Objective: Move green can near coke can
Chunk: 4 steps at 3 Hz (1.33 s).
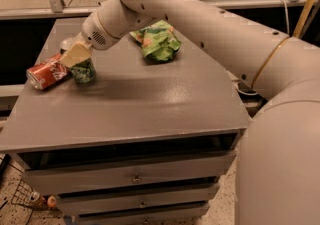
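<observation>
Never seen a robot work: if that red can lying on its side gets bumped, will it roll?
Probably: the coke can lies on its side, so a nudge could roll it. Near the table's edge, it might fall. The upright green can, under the gripper, stands by its end and likely wouldn't stop it.

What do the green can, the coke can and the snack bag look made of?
The green can: probably printed metal, glossy sides; the gripper sits over its top. The coke can: metal, pale silvery end showing, lying on its side. The snack bag: thin plastic film, crumpled with shiny creases.
</observation>
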Tool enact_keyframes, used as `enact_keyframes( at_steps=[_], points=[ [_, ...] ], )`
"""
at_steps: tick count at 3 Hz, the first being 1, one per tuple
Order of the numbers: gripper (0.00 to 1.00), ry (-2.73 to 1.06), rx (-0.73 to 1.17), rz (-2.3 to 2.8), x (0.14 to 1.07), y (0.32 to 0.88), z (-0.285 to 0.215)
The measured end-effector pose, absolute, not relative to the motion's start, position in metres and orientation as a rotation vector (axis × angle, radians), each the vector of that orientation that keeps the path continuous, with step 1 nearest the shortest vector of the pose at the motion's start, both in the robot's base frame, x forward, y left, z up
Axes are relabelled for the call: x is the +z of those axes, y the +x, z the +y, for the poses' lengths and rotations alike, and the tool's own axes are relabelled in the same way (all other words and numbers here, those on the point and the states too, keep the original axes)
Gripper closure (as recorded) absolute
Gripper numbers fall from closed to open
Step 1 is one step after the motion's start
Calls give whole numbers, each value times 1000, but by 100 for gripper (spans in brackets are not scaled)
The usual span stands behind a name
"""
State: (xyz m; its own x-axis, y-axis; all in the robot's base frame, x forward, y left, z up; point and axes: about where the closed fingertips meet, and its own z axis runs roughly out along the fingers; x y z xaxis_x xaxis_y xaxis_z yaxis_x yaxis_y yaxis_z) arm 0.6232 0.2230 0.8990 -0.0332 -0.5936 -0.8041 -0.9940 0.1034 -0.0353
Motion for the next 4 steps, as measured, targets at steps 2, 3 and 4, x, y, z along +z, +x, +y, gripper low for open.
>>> enact_keyframes(
  at_steps=[2,3,4],
  points=[
    [0,-1570,755,1707,898,622,225],
    [0,-1570,755,1707,898,622,225],
    [0,-1582,729,1695,902,625,204]
  ],
)
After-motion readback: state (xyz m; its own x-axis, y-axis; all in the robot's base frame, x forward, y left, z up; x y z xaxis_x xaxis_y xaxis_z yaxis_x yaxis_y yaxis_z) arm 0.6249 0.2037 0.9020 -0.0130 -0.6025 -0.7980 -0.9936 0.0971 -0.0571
